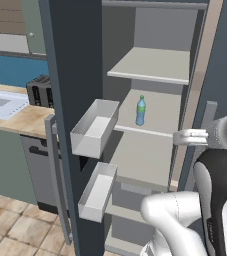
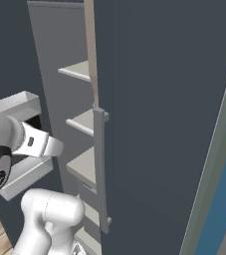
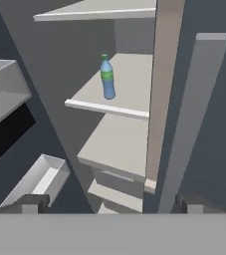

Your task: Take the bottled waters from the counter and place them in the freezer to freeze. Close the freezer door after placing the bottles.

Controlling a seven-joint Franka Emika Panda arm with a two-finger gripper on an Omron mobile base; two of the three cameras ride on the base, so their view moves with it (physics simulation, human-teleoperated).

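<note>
Nearest, the gripper (image 3: 112, 203) hangs just outside the freezer (image 1: 150, 150), level with its middle shelves. Its two dark finger tips stand spread as wide as they go at the bottom of the hand view, with nothing between them. In the left base view the white hand reaches in from the right, close to the grey handle of the plain door (image 1: 220, 60) that stays shut on that side.

To the left, the freezer door (image 1: 70, 125) stands swung wide open, its long vertical handle toward the near left and its two white inner bins (image 1: 96, 127) facing the opening. Both bins look bare from here.

Farther in, the blue bottle (image 1: 141, 111) with the green cap stands upright on a pale grey shelf, close to the shelf's front edge, and apart from the gripper. So one of the two bottled waters looks placed.

Farthest, past the open door on the left, a strip of the counter (image 1: 22, 120) shows beside a dark toaster and the white sink basin. The smoky grey bottle cannot be made out on that strip, and most of the worktop is hidden by the door.

As I judge it, about half is done: the grey bottle is left to fetch and shelve, and then the door needs closing.
</note>
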